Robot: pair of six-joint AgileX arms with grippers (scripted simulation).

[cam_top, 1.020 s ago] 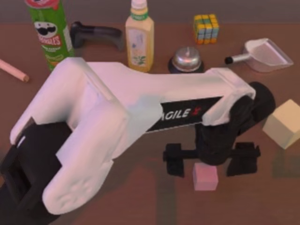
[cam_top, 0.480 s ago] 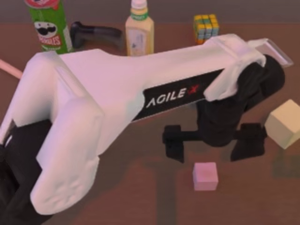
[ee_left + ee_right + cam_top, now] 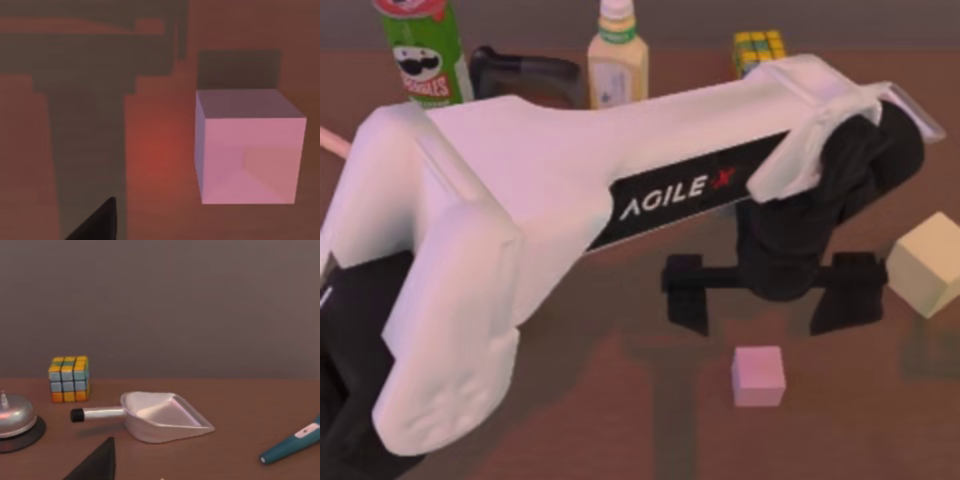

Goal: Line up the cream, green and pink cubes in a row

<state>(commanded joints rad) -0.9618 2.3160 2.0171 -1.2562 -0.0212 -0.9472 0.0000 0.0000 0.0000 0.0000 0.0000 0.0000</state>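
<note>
The smallest cube, the pink cube [image 3: 758, 376] [image 3: 250, 150], rests on the brown table with nothing holding it. My left gripper [image 3: 767, 297] hovers just behind it, open, its two black fingers spread wide with nothing between them. One dark fingertip [image 3: 97, 225] shows in the left wrist view. At the right edge lies the cream cube [image 3: 927, 263]. The green cube is hidden or out of view. My right arm is outside the top view; in its wrist view a single dark fingertip [image 3: 101, 462] sits far off to one side, away from any cube.
Along the back stand a green chip can [image 3: 420, 60], a black handle [image 3: 525, 72], a dressing bottle [image 3: 617, 65] and a multicoloured puzzle cube [image 3: 760, 45] [image 3: 70, 379]. A silver bell [image 3: 15, 415], white scoop [image 3: 160, 417] and teal pen [image 3: 292, 442] lie nearby.
My left gripper, open around the pink cube a second ago, has lifted and drawn back from it. The cube stays put. The raised arm now covers the bell and scoop.
</note>
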